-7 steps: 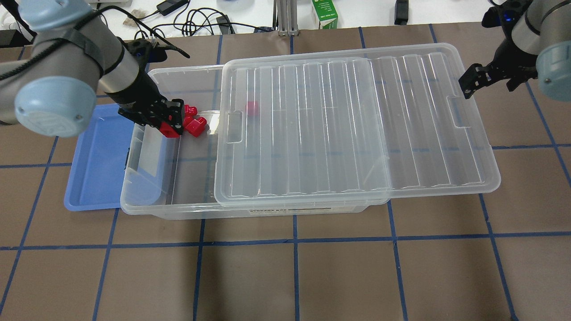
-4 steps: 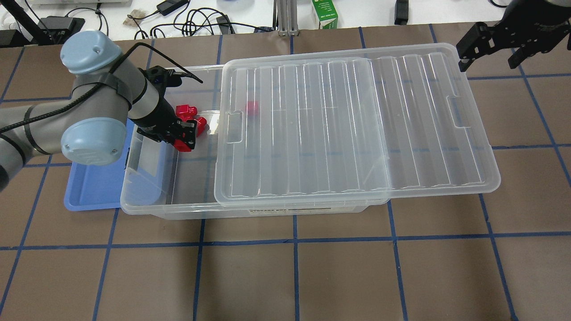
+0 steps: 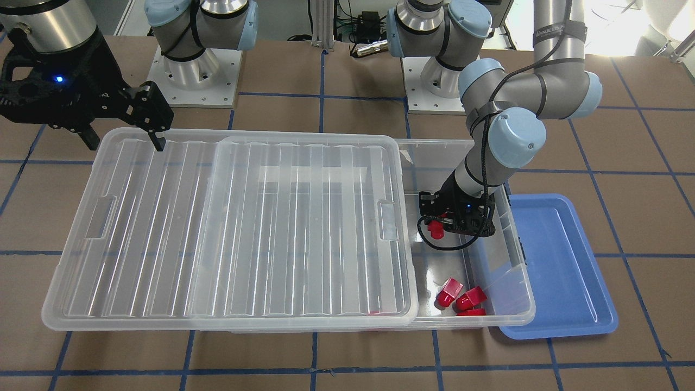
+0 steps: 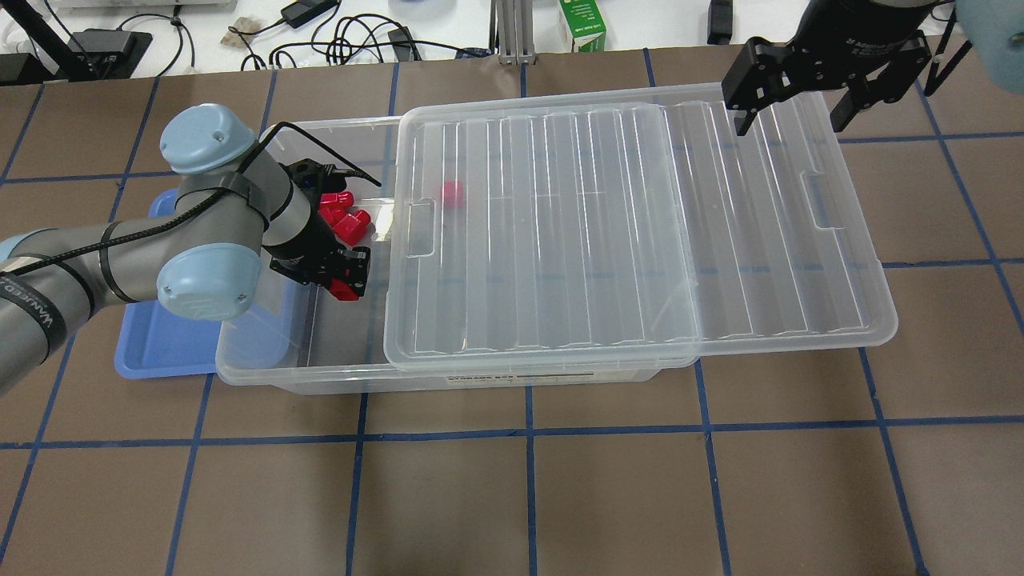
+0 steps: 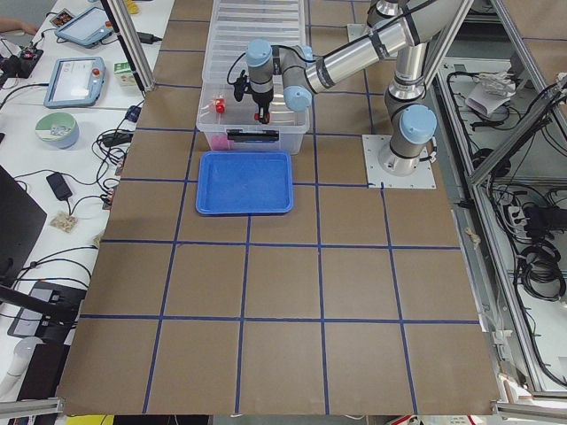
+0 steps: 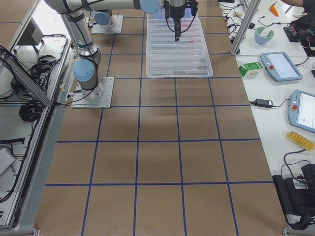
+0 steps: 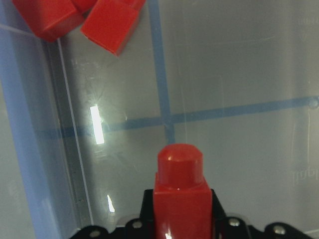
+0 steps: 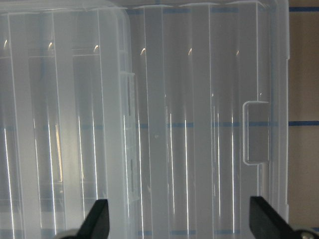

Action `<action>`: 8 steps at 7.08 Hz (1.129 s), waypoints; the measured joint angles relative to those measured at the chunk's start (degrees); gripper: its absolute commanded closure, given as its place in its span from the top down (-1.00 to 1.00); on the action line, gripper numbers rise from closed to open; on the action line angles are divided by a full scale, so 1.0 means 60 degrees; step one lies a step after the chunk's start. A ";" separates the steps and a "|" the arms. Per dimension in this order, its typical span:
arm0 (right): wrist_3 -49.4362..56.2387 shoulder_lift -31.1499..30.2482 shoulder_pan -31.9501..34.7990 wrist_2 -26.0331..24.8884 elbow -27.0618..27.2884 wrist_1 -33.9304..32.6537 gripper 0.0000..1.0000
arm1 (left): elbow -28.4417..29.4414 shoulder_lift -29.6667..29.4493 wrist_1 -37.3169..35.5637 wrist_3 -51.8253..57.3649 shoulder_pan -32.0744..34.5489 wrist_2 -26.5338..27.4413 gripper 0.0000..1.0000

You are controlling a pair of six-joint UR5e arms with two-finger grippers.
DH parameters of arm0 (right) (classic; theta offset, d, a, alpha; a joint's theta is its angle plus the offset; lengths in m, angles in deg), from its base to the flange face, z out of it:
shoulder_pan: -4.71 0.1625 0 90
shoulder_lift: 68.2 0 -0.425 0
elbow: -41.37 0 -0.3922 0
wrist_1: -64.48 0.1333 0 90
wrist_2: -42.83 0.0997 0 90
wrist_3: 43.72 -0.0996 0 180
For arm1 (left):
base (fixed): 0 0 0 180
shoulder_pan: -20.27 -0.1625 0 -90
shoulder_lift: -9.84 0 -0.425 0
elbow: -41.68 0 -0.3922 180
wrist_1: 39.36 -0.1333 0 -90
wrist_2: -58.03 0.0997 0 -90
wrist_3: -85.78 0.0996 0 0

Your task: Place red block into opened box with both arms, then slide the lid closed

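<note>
Inside the uncovered left end of the box (image 4: 258, 368), the red block (image 4: 346, 289) is gripped over the floor by the left fingers (image 4: 360, 262), which are closed against its sides with its stub end pointing outward. Three other red blocks (image 4: 344, 216) are seen lying loose by the box's far wall. Above the far right corner of the lid (image 4: 600, 240), the right fingers (image 4: 742, 88) are spread wide and nothing is held.

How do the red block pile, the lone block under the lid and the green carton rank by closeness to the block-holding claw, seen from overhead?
From the left gripper, shut on the red block:
1. Block pile, just beyond, in the box's open end.
2. Lone block, farther right under the lid.
3. Green carton, at the view's top edge.
</note>
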 measured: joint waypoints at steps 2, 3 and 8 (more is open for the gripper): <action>0.0008 0.0027 0.0044 -0.0017 0.0019 0.0007 1.00 | -0.0188 -0.0269 -0.0472 -0.0099 0.0007 0.0001 0.80; 0.0038 0.0030 0.0043 -0.0040 0.0009 0.0028 1.00 | -0.0199 -0.0308 -0.0628 -0.0342 0.0008 -0.0004 0.96; 0.0630 0.0244 -0.0524 -0.0550 -0.0047 0.0007 1.00 | 0.1078 0.1037 0.1290 -0.0890 0.0036 0.0011 1.00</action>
